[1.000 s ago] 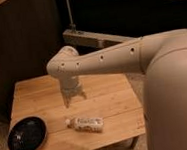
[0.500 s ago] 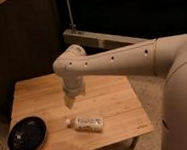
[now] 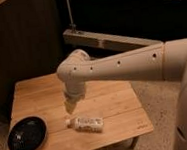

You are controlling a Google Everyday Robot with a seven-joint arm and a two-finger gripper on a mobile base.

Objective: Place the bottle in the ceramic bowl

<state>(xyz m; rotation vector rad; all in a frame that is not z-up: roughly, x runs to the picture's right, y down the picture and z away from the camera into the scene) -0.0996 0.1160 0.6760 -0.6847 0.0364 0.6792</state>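
Small clear plastic bottle (image 3: 85, 123) w/ white cap & pale label lies on its side on the light wooden slatted table (image 3: 115, 105), toward the front edge, roughly mid-width. The cap end points view-left and the body runs view-right, slightly tilted vs. the table edge. The round, shallow, glossy black ceramic bowl (image 3: 27, 135) sits upright at the table's front view-left corner, apart from the bottle w/ a strip of bare wood between them. The bottle is on the tabletop, not in the bowl. The robot's gripper (image 3: 69, 110) hangs pointing straight down over the table, well above & a bit behind the bottle's cap end. The tip doesn't touch the cap. Its jaws stand wide apart w/ nothing held between them. The thick white arm (image 3: 121, 66) comes in from view-right, crosses above the table's back half and bends down at a rounded joint w/ small dark dots along its shell. A large white rounded body part fills the view-right edge. Behind the table are a dark wall panel (image 3: 23, 41) & a pale metal rail (image 3: 103, 40) running diagonally. Speckled grey floor (image 3: 157, 100) shows to the table's view-right.
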